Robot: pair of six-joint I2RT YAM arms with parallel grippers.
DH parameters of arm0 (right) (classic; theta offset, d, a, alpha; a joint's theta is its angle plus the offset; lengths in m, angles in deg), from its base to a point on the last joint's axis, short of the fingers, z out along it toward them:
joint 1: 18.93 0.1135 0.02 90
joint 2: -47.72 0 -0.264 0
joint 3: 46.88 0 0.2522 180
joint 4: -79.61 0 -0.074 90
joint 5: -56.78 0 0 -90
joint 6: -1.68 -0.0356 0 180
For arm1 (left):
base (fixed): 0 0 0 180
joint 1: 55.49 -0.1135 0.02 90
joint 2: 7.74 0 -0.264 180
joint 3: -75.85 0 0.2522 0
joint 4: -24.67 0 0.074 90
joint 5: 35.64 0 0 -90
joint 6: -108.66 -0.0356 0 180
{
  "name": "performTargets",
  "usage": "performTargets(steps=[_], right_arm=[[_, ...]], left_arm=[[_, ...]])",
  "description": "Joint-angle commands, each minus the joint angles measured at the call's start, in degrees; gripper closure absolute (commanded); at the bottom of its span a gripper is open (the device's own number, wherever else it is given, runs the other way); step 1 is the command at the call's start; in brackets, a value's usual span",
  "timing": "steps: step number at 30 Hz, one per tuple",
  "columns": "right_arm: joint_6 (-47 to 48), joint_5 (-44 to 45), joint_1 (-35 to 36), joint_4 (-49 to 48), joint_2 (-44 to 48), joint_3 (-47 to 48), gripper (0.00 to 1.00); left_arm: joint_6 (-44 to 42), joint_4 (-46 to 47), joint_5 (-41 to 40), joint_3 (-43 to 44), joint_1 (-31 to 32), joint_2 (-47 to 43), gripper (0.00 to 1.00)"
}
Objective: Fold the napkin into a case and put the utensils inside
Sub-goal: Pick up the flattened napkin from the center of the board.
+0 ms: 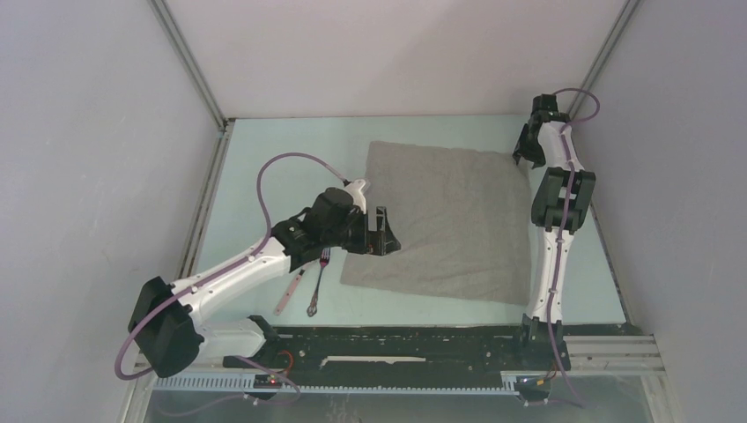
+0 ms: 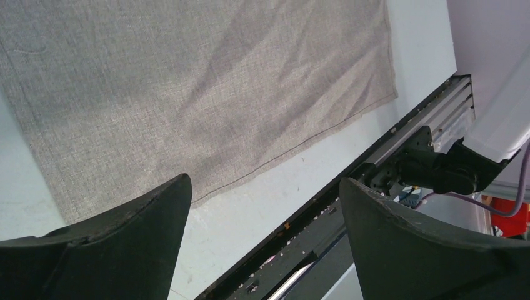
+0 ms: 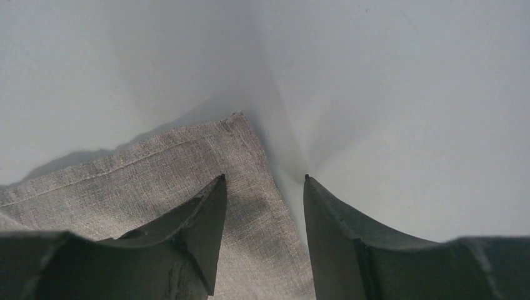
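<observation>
The grey napkin (image 1: 449,220) lies spread flat and unfolded in the middle of the table. My left gripper (image 1: 385,240) hovers open and empty over its near left part; in the left wrist view the gripper (image 2: 265,187) is above the napkin's (image 2: 187,81) near edge. My right gripper (image 1: 521,157) is closing at the napkin's far right corner. In the right wrist view the gripper (image 3: 264,178) straddles the cloth's (image 3: 156,175) side edge, one finger over cloth, one over bare table. The pink-handled knife (image 1: 289,295) and the metal fork (image 1: 317,284) lie left of the napkin, partly under my left arm.
Pale enclosure walls stand close on the left, back and right. A black rail (image 1: 423,339) runs along the table's near edge and also shows in the left wrist view (image 2: 350,206). The right arm's upright links (image 1: 559,203) stand by the napkin's right edge.
</observation>
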Motion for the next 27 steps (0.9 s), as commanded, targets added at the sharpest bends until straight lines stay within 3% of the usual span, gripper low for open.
performTargets(steps=[1, 7, 9, 15, 17, 25, 27], right_arm=[[1.55, 1.22, 0.27, 3.92, -1.4, 3.65, 0.46], [0.03, -0.96, -1.44, 4.54, -2.49, 6.04, 0.66], [-0.78, -2.26, -1.97, 3.38, -2.51, 6.8, 0.78], [-2.56, -5.24, -1.84, -3.72, -2.38, 8.39, 0.87], [-2.96, -5.16, -1.44, -6.18, -2.5, 8.57, 0.99], [-3.02, -3.72, -0.75, -10.72, -2.91, 8.69, 0.99], [-2.65, -3.64, -0.47, -8.67, -1.25, 8.43, 0.85]], left_arm=[[-1.23, 1.08, 1.3, 3.09, 0.29, -0.13, 0.04], [-1.69, -0.36, 0.49, 3.49, 0.3, -0.44, 0.04], [-1.88, -0.91, 0.05, 3.82, 0.3, -0.31, 0.04], [-1.68, -1.66, -0.98, 4.05, 0.31, 1.44, 0.04], [-1.56, -1.92, -1.26, 4.05, 0.29, 1.92, 0.05], [-1.4, -3.5, -3.85, 4.08, -0.05, 2.39, 0.04], [-1.01, -3.54, -3.93, 3.71, -0.64, 2.29, 0.04]])
